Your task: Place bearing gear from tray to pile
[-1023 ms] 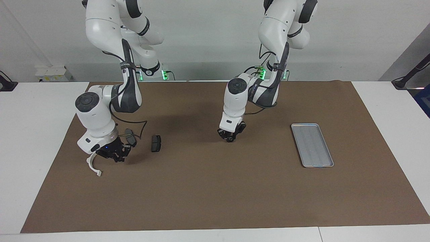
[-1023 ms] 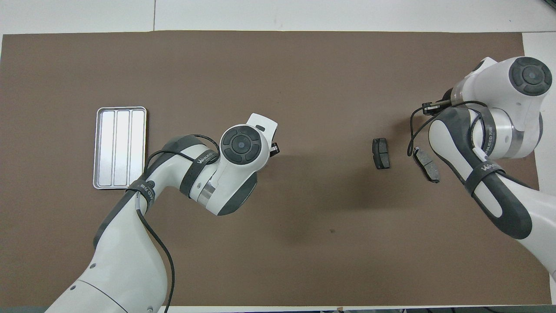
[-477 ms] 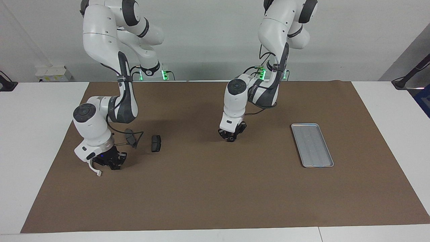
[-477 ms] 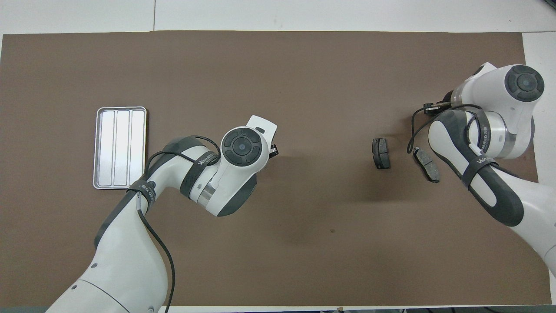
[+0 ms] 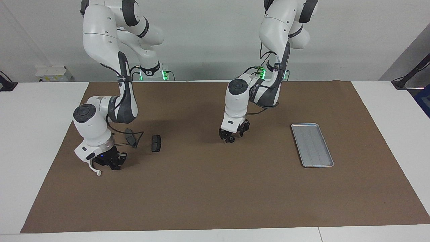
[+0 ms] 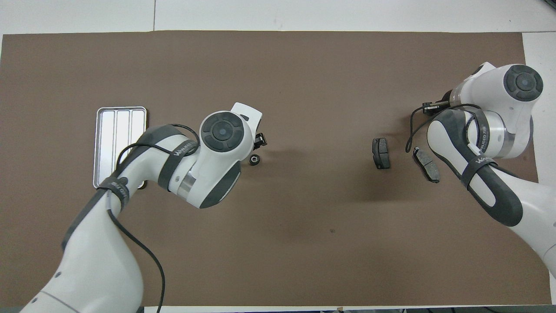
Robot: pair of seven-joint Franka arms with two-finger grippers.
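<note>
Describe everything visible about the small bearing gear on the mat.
The bearing gear is a small, dark, round part with a paler centre, metal by its look. It lies alone on the brown mat, mid-table, between the tray and the pile. The left hand hovers just above, open, apparently not touching it. Finer detail cannot be made out.

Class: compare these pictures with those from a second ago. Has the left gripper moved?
Yes. The left gripper has drawn back toward the tray, leaving the small dark bearing gear lying on the brown mat.
</note>
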